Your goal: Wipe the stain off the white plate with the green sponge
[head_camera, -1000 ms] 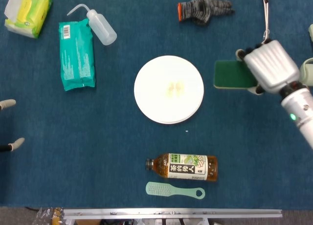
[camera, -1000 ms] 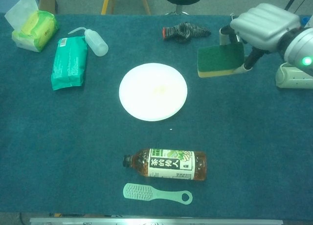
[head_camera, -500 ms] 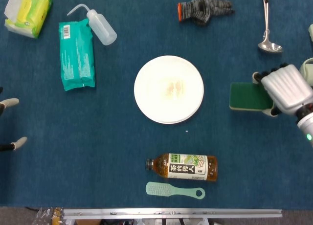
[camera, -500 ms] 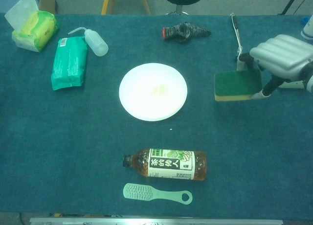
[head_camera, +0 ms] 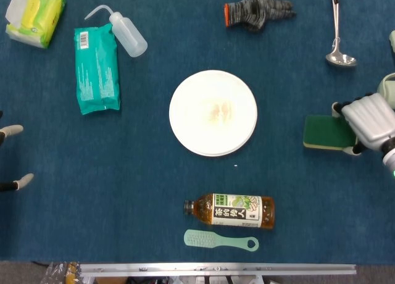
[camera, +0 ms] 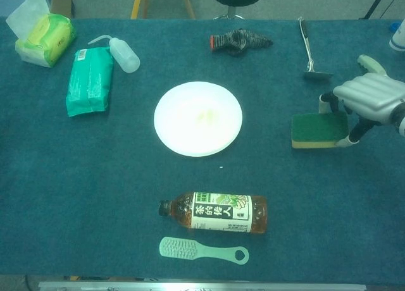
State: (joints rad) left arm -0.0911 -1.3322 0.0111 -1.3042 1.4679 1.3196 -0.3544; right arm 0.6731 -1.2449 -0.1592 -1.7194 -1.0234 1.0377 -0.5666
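The white plate [head_camera: 213,113] [camera: 198,118] lies mid-table with a faint yellowish stain [head_camera: 219,111] near its centre. Well to its right, the green sponge [head_camera: 324,132] [camera: 318,128], green on top with a yellow underside, sits low at the table surface. My right hand [head_camera: 370,120] [camera: 370,96] grips it from the right, fingers on both sides of it. Only two fingertips of my left hand [head_camera: 11,131] show, spread apart at the left edge of the head view and holding nothing.
A tea bottle [head_camera: 229,210] and a mint brush [head_camera: 220,240] lie near the front edge. A green wipes pack [head_camera: 96,69], squeeze bottle [head_camera: 123,32] and tissue pack [head_camera: 36,13] are far left. A glove [head_camera: 258,12] and a ladle [head_camera: 336,31] lie at the back.
My right hand has carried the sponge to the right and toward the front, away from the plate, and lower toward the table. The ladle is now uncovered. The left fingertips barely moved.
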